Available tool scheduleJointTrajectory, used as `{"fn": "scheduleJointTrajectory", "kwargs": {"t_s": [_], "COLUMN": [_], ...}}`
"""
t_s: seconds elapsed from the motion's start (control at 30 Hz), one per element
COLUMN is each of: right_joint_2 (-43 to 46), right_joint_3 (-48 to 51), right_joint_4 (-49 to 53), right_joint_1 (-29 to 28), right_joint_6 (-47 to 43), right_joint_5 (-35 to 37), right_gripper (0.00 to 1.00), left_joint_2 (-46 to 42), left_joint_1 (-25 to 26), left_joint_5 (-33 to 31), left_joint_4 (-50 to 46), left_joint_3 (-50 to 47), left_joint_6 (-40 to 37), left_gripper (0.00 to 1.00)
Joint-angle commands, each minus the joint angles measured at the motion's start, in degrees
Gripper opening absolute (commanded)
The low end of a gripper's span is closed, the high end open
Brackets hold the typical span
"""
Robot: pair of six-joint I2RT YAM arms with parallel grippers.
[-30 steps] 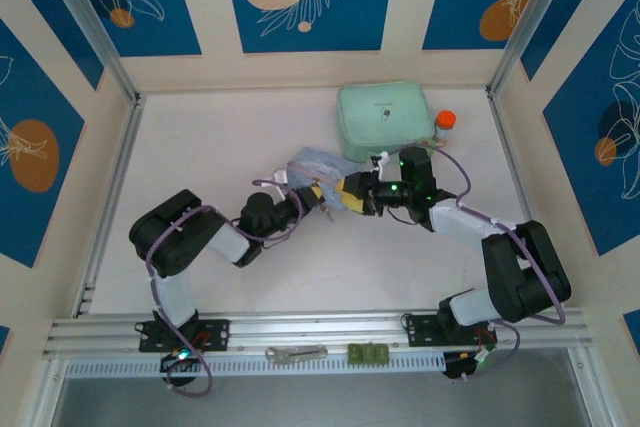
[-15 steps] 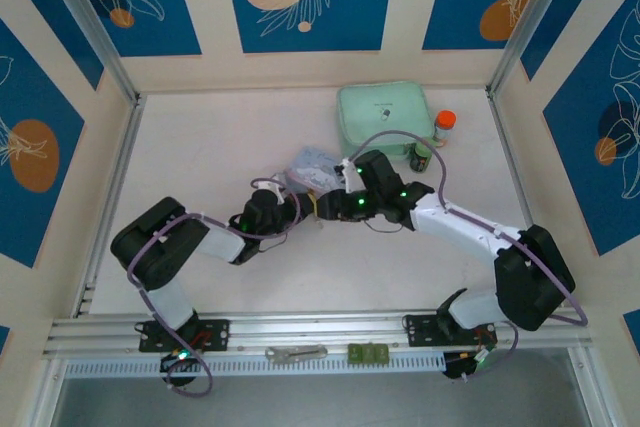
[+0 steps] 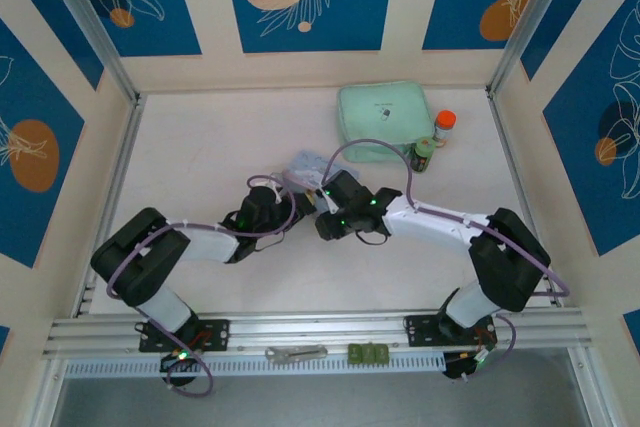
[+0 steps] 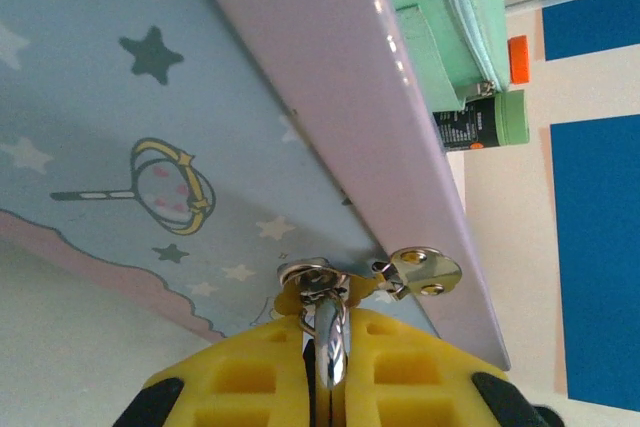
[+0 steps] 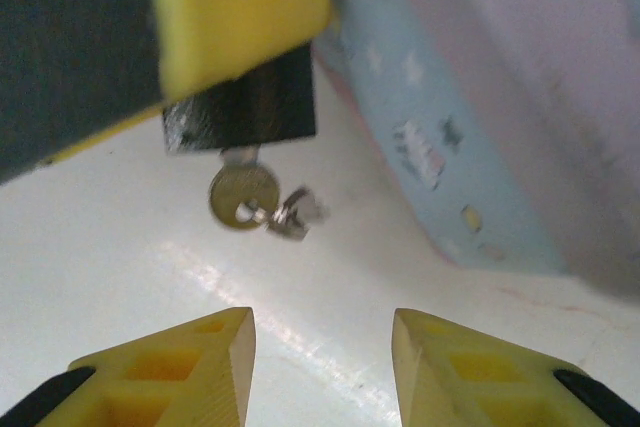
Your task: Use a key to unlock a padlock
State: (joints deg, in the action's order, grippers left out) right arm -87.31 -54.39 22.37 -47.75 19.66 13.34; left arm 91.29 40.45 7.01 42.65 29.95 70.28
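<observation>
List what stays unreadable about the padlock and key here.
- The padlock body: left wrist view, hidden by the left end effector; the shackle pokes out.
- The key blade: right wrist view, buried in the padlock, blurred.
- Both, top view: covered by the right end effector and its wrist.
- Shackle locked or released: undecidable.

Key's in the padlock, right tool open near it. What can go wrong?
1. The key is tiny, with a ring dangling beside its head; the open right tool may pinch the ring or miss.
2. The left tool grips the padlock by its body; turning the key could swivel the body.
3. The shackle seems threaded through the tin latch, so a tug may drag the tin.
</observation>
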Motion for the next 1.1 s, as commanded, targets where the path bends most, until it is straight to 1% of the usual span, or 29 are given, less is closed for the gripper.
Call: {"fn": "scheduleJointTrajectory", "kwargs": {"t_s": [0.0, 0.37, 0.47, 0.57, 0.7, 0.77, 0.83, 0.9, 1.0, 1.07], "right_joint_2": [-0.97, -4.35, -5.21, -6.02, -6.38, -6.10, -5.82, -5.71, -5.50, -4.79], "right_joint_3": [-2.70, -5.07, -5.22, -5.45, -5.59, -5.46, -5.30, -5.29, -4.84, -3.52], "right_joint_4": [-0.91, -4.04, -4.27, -4.35, -4.61, -4.68, -4.88, -4.95, -5.67, -7.80], "right_joint_1": [-0.86, -2.93, -3.14, -3.13, -3.23, -3.19, -3.16, -2.75, -0.58, 2.63], "right_joint_6": [-3.36, -2.67, -2.46, -2.43, -2.47, -2.13, -1.88, -1.41, 0.72, 2.71], "right_joint_5": [2.99, 1.33, 2.17, 3.24, 4.80, 5.37, 5.18, 3.47, -2.53, -11.21], "right_gripper": [0.41, 0.41, 0.40, 0.38, 0.31, 0.23, 0.11, 0.00, 0.00, 0.00], "left_joint_2": [-1.44, -0.07, -0.30, -0.41, -0.67, -0.76, -0.70, -0.54, -0.02, 0.35], "left_joint_1": [0.67, 0.64, 0.69, 0.77, 0.77, 0.84, 0.86, 0.95, 1.04, 1.04], "left_joint_5": [0.91, 2.38, 2.40, 2.57, 2.66, 2.58, 2.57, 2.62, 3.22, 3.91], "left_joint_4": [-1.08, -0.29, -0.07, 0.13, 0.15, 0.15, 0.21, 0.48, 1.86, 3.95], "left_joint_3": [1.59, 2.72, 2.57, 2.56, 2.35, 2.30, 2.38, 2.44, 2.27, 1.58], "left_joint_6": [0.97, 2.81, 3.10, 3.27, 3.44, 3.40, 3.40, 3.46, 3.29, 3.18], "left_gripper": [0.00, 0.00, 0.00, 0.00, 0.00, 0.00, 0.00, 0.00, 0.00, 0.00]}}
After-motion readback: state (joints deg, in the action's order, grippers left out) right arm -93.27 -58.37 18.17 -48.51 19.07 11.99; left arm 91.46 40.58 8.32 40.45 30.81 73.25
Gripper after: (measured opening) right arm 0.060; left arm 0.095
